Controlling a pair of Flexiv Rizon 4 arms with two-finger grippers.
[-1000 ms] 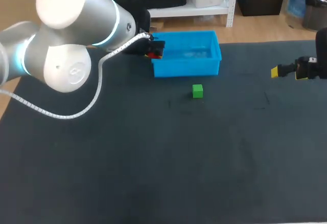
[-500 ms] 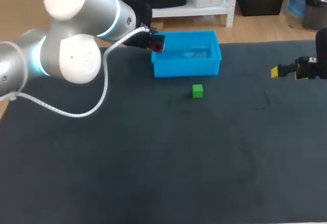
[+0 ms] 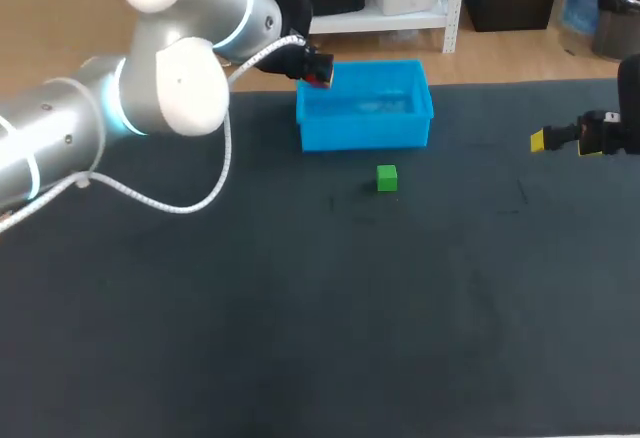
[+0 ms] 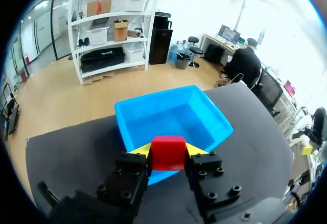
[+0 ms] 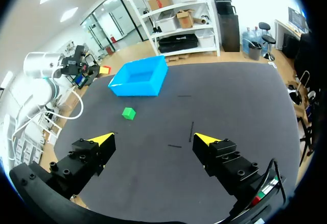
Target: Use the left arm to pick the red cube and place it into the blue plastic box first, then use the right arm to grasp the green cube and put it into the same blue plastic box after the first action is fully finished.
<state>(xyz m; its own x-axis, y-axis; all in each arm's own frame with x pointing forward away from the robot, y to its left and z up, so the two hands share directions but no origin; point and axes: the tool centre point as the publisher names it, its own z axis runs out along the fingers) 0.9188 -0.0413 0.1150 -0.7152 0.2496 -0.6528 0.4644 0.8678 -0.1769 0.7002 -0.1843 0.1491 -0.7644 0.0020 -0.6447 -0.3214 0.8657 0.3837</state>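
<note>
The red cube (image 4: pixel 167 153) looks like a small, rigid block: light, not fragile, with flat faces that suit a pinch from two opposite sides. Its surfaces appear smooth, so a grip centred on the faces should hold better than one near an edge. It is plain bright red, with crisp corners and no markings that I can make out.

The left hand (image 4: pixel 168 149) has it in just that way, one yellow tip pressed against each side and the fingers only as far apart as the cube is wide. The cube hangs in the air at the left end of the blue plastic box (image 3: pixel 362 130), above the rim. From the head view it seems to sit over the box's corner rather than its middle, though that angle leaves this unsure.

The green cube (image 3: pixel 387 178) lies on the dark surface (image 3: pixel 300 308) just in front of the box, apart from it. The right hand (image 5: pixel 153 139) hovers well off to the right, fingers spread wide and holding nothing.
</note>
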